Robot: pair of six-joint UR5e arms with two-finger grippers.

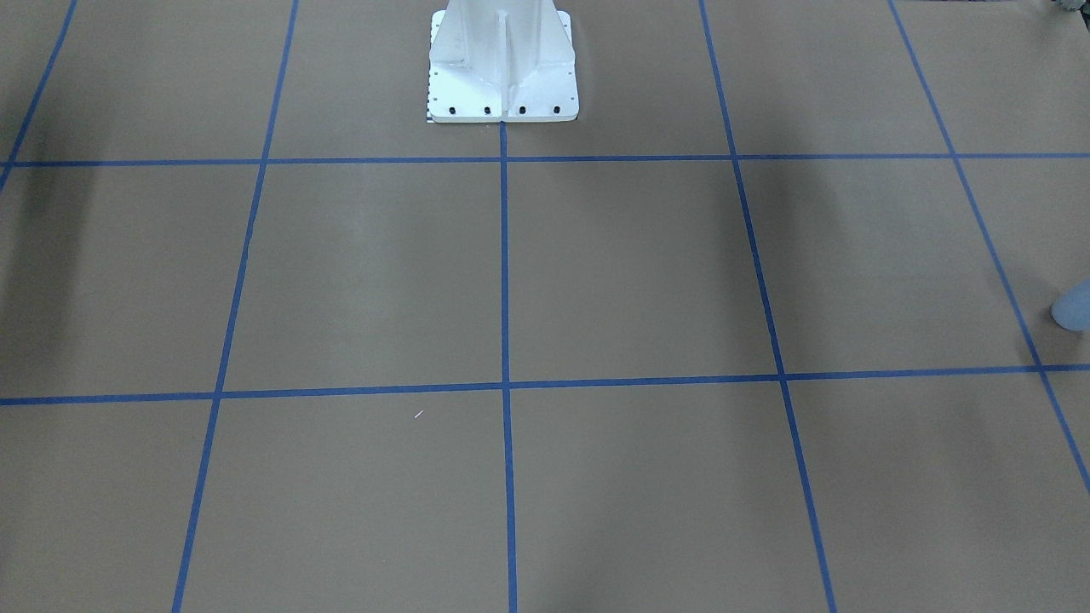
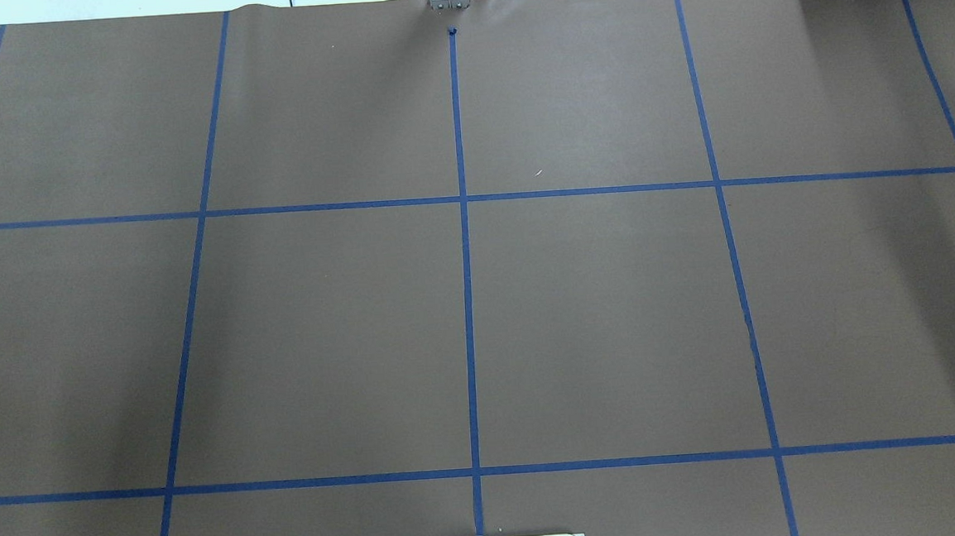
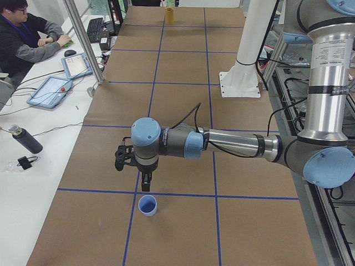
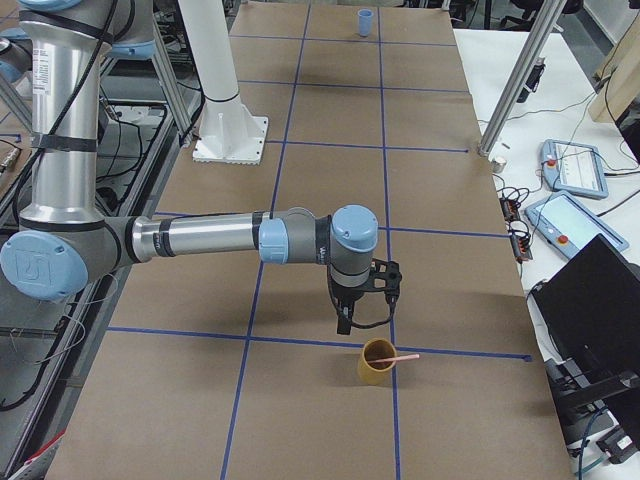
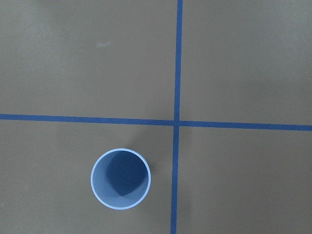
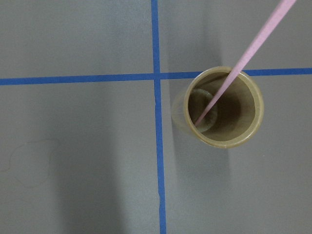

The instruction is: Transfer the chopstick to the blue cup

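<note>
At the robot's right end of the table (image 2: 324, 327), the chopstick (image 6: 229, 80) leans inside a mustard cup (image 6: 246, 134). Its lower tip rests on the cup's floor, and its pink shaft crosses the rim and runs out past the upper right corner of the right wrist view. From the right side camera, a short length pokes out over the rim, on the side away from the robot. This cup stands upright just beside a crossing of the blue tape lines (image 2: 468, 302) that divide the brown paper cover into squares.

The right end effector (image 4: 343, 327) hangs above the table close to the mustard cup, pointing down and touching neither the cup nor the chopstick. It appears only in a side view, so whether its fingers are spread or pressed together cannot be told.

Well apart, at the opposite end, the blue cup (image 5: 120, 179) stands upright and empty, its darker inside visible from the left wrist camera, near another tape crossing. The left end effector (image 3: 146, 185) hangs just beyond it, clear of the rim; its finger state cannot be told either.

Between the two cups, the robot's white pedestal (image 1: 502, 77) stands bolted at the table's edge. A person (image 3: 25, 33) sits at a side desk.
</note>
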